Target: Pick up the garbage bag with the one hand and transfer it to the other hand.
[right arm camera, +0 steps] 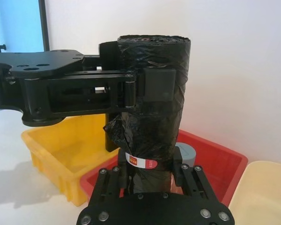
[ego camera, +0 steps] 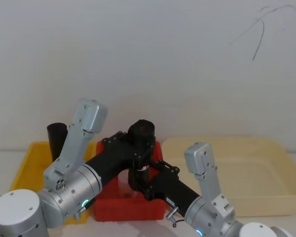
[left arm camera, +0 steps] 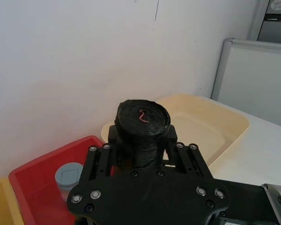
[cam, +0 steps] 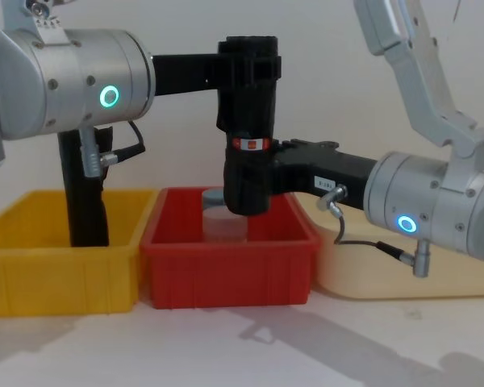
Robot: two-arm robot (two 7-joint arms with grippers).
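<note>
The garbage bag (cam: 248, 105) is a black roll with a red-and-white label band, held upright in the air above the red bin (cam: 226, 266). My left gripper (cam: 250, 68), on the green-ringed arm, is shut on its upper part; its pad (right arm camera: 159, 84) presses the wrap. My right gripper (cam: 248, 181), on the blue-ringed arm, sits just below the label (right arm camera: 143, 162) with its fingers (right arm camera: 179, 171) tight against both sides of the roll. The roll's top end (left arm camera: 143, 117) faces the left wrist camera. From the head, the bag (ego camera: 140, 131) stands between both arms.
The red bin holds a clear container with a grey lid (cam: 220, 216). A yellow bin (cam: 56, 266) on the left holds a plain black upright piece (cam: 85, 201). A large cream tray (ego camera: 246, 197) lies on the right. A white wall stands close behind.
</note>
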